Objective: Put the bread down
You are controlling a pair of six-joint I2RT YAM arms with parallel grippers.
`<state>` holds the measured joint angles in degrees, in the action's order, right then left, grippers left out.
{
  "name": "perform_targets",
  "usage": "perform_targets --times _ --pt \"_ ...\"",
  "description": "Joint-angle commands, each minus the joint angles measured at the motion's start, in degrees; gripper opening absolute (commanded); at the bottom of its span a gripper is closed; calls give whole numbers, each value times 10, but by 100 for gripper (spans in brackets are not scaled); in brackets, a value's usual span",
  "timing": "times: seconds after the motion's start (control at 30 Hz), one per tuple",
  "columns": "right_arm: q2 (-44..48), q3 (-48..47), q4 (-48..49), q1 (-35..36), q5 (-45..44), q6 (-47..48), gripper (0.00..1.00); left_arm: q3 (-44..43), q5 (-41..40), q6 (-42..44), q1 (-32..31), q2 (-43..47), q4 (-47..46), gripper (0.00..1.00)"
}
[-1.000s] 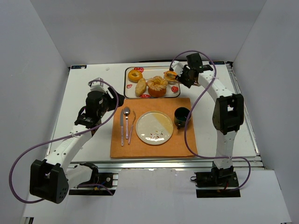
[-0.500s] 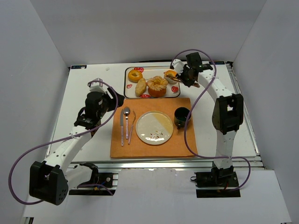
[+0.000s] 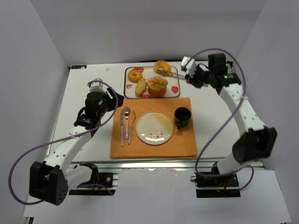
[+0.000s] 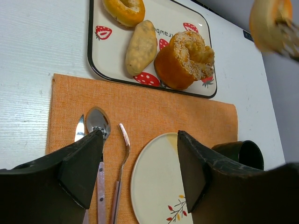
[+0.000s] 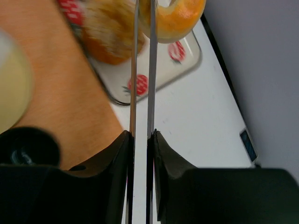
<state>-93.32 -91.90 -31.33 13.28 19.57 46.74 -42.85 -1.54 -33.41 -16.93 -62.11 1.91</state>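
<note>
My right gripper (image 3: 195, 76) (image 5: 140, 137) is shut on a pair of metal tongs (image 5: 134, 70). The tongs pinch an orange ring-shaped bread (image 3: 162, 66) (image 5: 180, 18) and hold it in the air over the back right of the strawberry tray (image 3: 174, 93); the bread also shows in the left wrist view (image 4: 265, 23). A cream plate (image 3: 154, 127) (image 4: 159, 186) lies bare on the orange placemat (image 3: 182, 144). My left gripper (image 3: 113, 100) (image 4: 140, 177) is open and empty, above the placemat's back left corner.
On the tray lie a ring bread (image 3: 135, 75), an oblong roll (image 3: 140, 87) and a large twisted bun (image 3: 157, 86). A knife (image 3: 122, 126), spoon (image 3: 126, 116) and fork (image 3: 132, 127) lie left of the plate. A dark cup (image 3: 182, 116) stands to its right.
My right arm has swung out to the right and risen, lifting the orange ring bread in the tongs off the tray's right end. The left arm has not moved.
</note>
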Motion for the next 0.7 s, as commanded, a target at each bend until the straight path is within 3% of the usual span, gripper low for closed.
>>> perform_targets --times 0.0,0.07,0.2,0.3,0.53,0.63,0.67 --pt "99 90 -98 26 228 169 0 -13 -4 4 5 13 0 74" --pt "134 159 -141 55 231 227 0 -13 0 4 6 12 2 66" --pt "208 265 -118 143 155 207 0 -8 6 0 6 15 -3 44" --pt "222 304 -103 171 118 185 0 -2 7 -3 7 17 -7 46" --pt "213 328 -76 198 73 150 0 6 3 -6 7 29 -3 60" --pt "209 334 -81 203 70 158 9 15 0 -10 7 37 -5 62" --pt "209 336 -87 206 70 160 18 18 -1 -10 7 43 -4 62"
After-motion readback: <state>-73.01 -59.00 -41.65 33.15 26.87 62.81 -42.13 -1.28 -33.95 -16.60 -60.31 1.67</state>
